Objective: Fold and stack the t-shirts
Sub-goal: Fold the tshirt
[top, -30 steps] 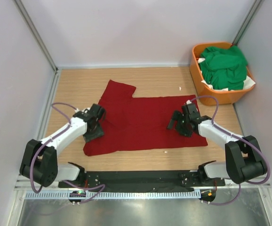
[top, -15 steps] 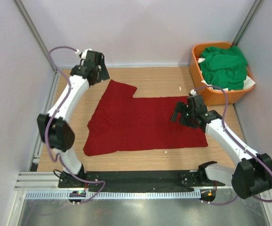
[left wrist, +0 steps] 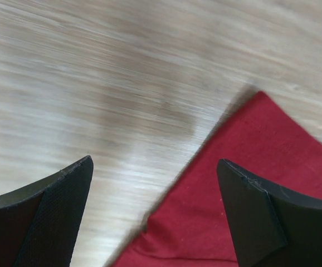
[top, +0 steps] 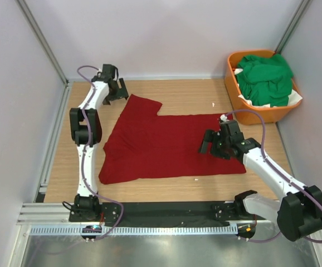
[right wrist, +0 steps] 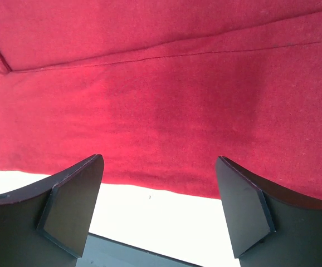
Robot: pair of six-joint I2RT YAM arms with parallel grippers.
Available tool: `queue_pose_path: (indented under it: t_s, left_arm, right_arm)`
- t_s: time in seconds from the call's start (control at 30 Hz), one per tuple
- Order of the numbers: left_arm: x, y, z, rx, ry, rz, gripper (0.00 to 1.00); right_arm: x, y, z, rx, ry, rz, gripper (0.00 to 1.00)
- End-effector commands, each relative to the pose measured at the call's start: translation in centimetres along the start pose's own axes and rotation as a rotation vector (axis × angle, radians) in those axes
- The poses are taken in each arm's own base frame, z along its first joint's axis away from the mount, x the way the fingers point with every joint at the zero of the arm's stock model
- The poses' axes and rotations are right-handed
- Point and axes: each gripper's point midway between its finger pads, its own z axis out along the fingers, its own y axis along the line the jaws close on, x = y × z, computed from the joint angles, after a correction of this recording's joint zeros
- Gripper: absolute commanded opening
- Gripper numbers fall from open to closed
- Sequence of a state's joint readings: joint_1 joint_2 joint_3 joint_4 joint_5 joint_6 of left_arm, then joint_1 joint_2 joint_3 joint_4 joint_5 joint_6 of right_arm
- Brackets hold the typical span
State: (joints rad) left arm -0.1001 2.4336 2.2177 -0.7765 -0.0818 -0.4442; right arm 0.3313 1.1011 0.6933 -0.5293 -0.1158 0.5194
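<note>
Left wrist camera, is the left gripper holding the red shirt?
No, the left gripper is open, with the red shirt lying loose on the table.

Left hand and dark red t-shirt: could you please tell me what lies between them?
Only bare wooden table: the left wrist view shows the open left hand over wood beside a corner of the dark red t-shirt.
</note>
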Motion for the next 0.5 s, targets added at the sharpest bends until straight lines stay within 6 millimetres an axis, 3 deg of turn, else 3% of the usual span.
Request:
queue_pose_path:
  t_s: [0.0, 0.23, 0.47]
  left_arm:
    - [-1.2, -4.0, -0.6, 0.185, -0.022, 0.053, 0.93]
    - [-0.6, -5.6, 2.8, 0.251, 0.002, 0.021, 0.94]
    - [2.0, -7.2, 5.0, 0.298, 0.071, -0.002, 0.88]
  right_arm:
    - [-1.8, 1.8, -1.1, -0.071, -0.067, -0.029, 0.88]
    - [-1.6, 1.8, -0.9, -0.071, -0.058, -0.022, 0.88]
    - [-1.7, 1.5, -0.6, -0.051, -0.054, -0.026, 0.88]
